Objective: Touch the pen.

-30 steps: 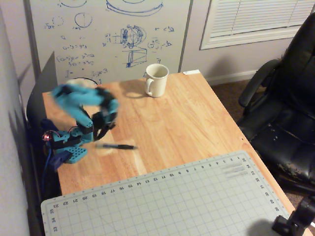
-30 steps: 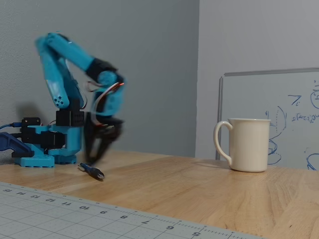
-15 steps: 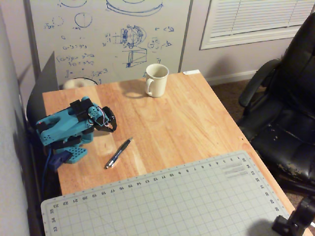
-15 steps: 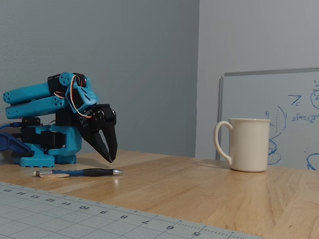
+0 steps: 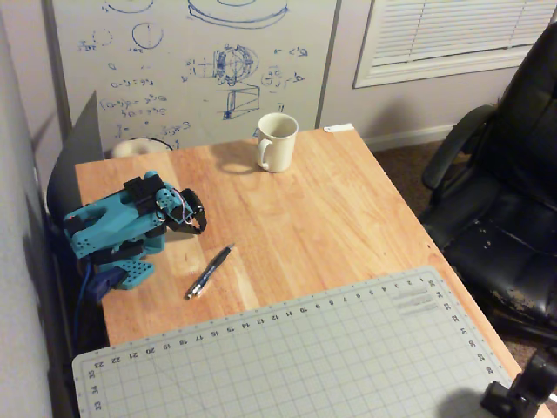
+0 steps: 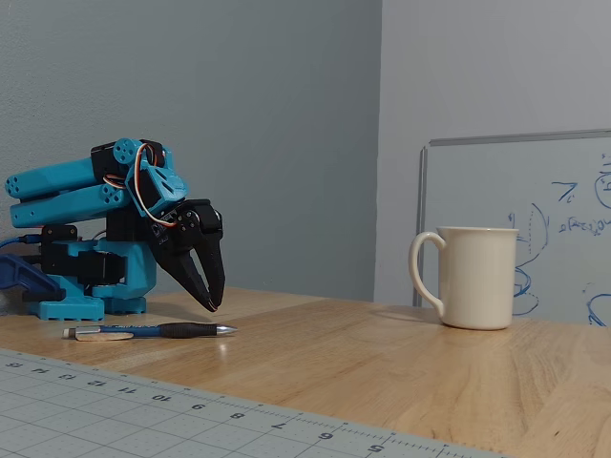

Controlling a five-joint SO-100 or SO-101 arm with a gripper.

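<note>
The pen (image 5: 208, 272) is slim and dark blue-black with a silvery tip, and lies on the wooden table (image 5: 322, 218). In the overhead view it runs diagonally, just right of the arm's base. In the fixed view the pen (image 6: 153, 331) lies flat with its tip pointing right. My gripper (image 6: 212, 303) is black, on a folded blue arm (image 5: 117, 222). It points down with its jaws together and its tips just above the table, behind the pen and apart from it. It holds nothing. In the overhead view the gripper (image 5: 198, 218) sits above and left of the pen.
A cream mug (image 5: 278, 141) stands upright at the table's far side; it also shows at the right of the fixed view (image 6: 473, 277). A grey cutting mat (image 5: 296, 357) covers the near part. A black office chair (image 5: 505, 183) stands to the right, a whiteboard (image 5: 191, 61) behind.
</note>
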